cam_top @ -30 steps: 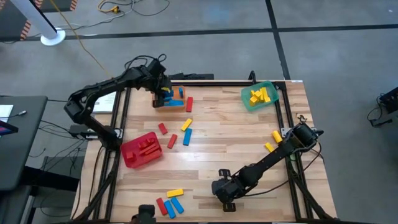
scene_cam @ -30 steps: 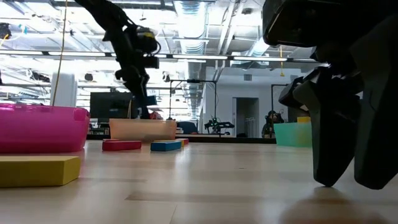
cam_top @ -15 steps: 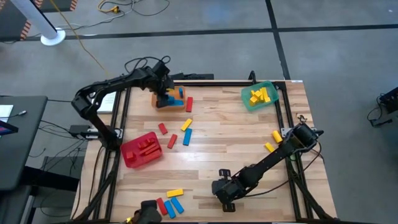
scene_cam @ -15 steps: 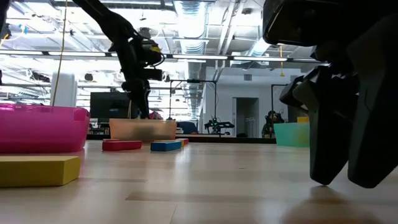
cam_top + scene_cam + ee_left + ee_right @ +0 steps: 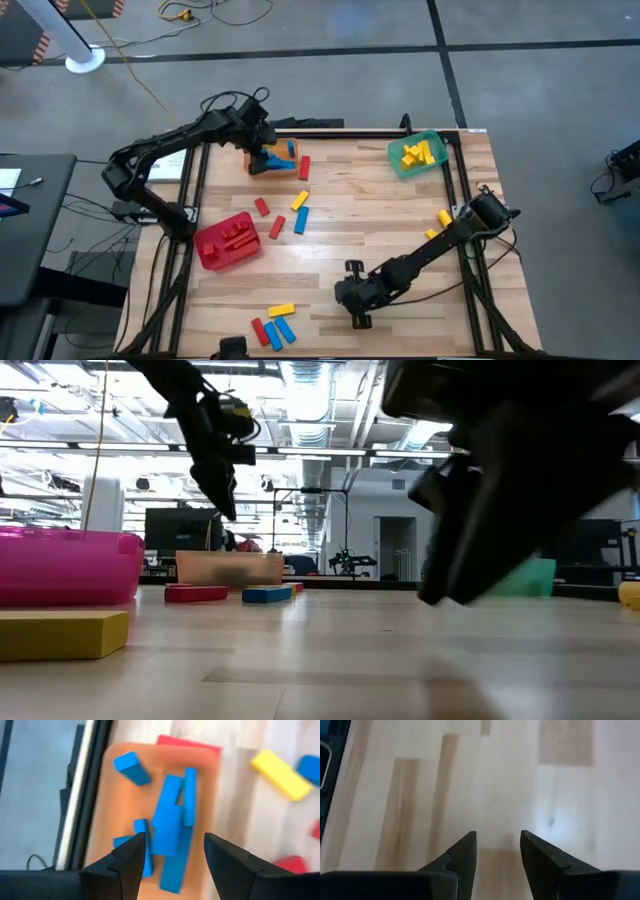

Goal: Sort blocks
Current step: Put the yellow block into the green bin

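My left gripper [image 5: 262, 152] [image 5: 175, 840] hangs open above the orange bin [image 5: 115, 805] at the table's far left, with nothing between its fingers. Several blue blocks [image 5: 167, 820] lie loose in that bin. My right gripper [image 5: 355, 310] [image 5: 498, 837] stands open over bare wood near the table's front edge, holding nothing. Loose red, yellow and blue blocks [image 5: 299, 200] lie flat on the table between the bins. Four more blocks [image 5: 275, 325] lie by the front edge, left of my right gripper.
A green bin [image 5: 418, 155] with yellow blocks sits at the far right. A pink-red bin [image 5: 228, 241] with red blocks sits at the left. Two yellow blocks [image 5: 438, 226] lie by the right edge, next to my right arm. A red block [image 5: 304, 167] lies right of the orange bin.
My left gripper dipped toward the orange bin and has come back up above it. My right gripper has moved a little toward the table's left edge, staying low over the wood.
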Robot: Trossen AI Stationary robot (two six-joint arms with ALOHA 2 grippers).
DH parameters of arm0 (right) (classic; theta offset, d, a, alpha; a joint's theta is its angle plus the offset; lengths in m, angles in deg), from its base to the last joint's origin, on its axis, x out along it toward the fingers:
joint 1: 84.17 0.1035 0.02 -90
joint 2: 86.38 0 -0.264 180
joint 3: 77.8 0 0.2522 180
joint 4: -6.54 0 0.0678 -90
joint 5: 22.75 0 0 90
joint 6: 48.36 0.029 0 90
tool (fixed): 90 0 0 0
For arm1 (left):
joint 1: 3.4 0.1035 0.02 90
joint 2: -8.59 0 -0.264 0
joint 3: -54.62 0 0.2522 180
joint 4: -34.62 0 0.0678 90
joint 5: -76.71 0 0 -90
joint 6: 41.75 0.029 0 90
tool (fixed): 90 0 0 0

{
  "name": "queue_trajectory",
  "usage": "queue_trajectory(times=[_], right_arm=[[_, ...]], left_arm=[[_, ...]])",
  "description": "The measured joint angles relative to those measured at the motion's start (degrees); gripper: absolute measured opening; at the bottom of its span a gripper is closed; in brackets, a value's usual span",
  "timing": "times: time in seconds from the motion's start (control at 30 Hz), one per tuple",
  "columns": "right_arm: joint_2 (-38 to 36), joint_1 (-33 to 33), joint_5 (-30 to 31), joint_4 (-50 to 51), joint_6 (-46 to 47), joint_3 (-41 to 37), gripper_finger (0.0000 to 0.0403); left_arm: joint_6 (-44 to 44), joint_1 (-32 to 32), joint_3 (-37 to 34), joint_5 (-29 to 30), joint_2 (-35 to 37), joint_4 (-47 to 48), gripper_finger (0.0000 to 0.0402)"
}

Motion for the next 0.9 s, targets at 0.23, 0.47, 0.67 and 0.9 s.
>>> queue_trajectory(times=[0.23,0.47,0.67,0.9], right_arm=[[-2.73,-3.82,1.10,1.04,-5.89,0.00,0.0168],[-7.06,-7.27,3.88,19.03,0.39,0.00,0.0168],[-11.46,-6.83,4.64,38.83,11.55,0.00,0.0168],[-19.39,-3.92,5.31,54.65,28.12,-2.01,0.0168]], left_arm=[[-4.03,-5.85,0.00,-4.39,6.46,3.60,0.0196],[-7.55,-15.90,-0.50,-5.82,11.90,4.54,0.0196],[-10.89,-26.46,-2.72,-5.87,14.08,4.38,0.0196],[-14.06,-38.65,-8.16,-5.87,14.03,-3.08,0.0196]])
